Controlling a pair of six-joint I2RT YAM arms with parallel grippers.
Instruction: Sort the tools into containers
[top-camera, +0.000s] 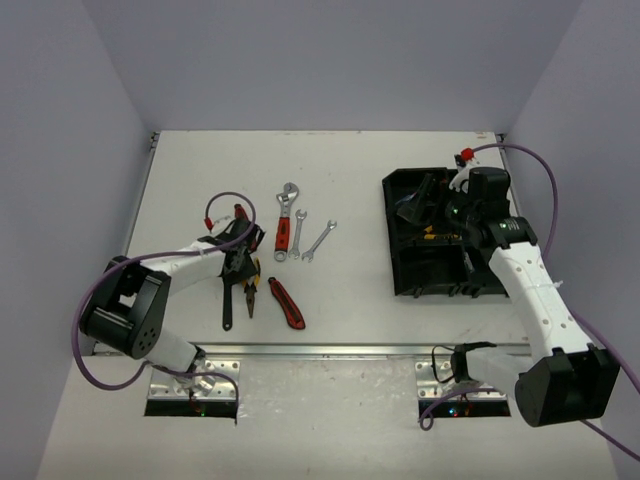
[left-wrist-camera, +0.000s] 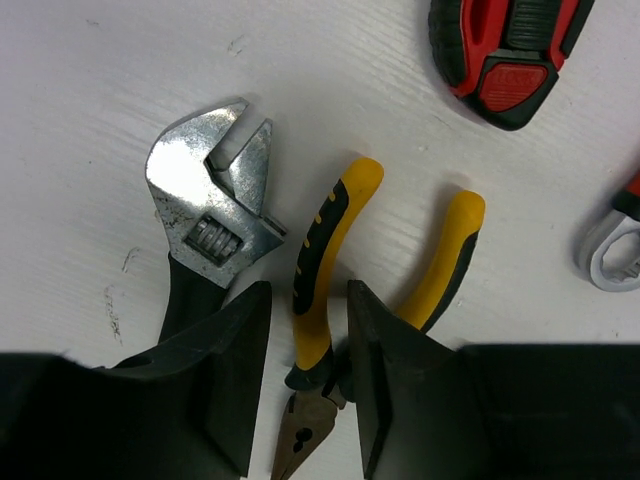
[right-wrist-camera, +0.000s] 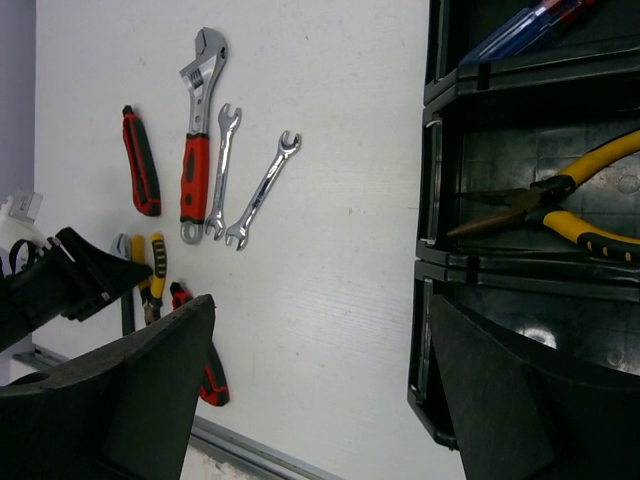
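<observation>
Adjustable wrench head (left-wrist-camera: 205, 195): bright metal, scuffed, glossy. Pliers handles (left-wrist-camera: 325, 235): yellow-black plastic grip, smooth. Utility knife (left-wrist-camera: 505, 45): red-black plastic, satin. Tray (right-wrist-camera: 500, 320): black plastic, glossy. Table (left-wrist-camera: 90, 90): white, matt, finely grained.

Wrench (left-wrist-camera: 212, 200) handle hidden, red knife (left-wrist-camera: 505, 50) cropped

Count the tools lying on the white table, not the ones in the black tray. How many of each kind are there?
Wrenches: 4, the red-handled wrench, the black-handled wrench and two small silver wrenches.
Pliers: 1, the yellow-handled pliers.
Red utility knives: 2.
Total: 7.
</observation>
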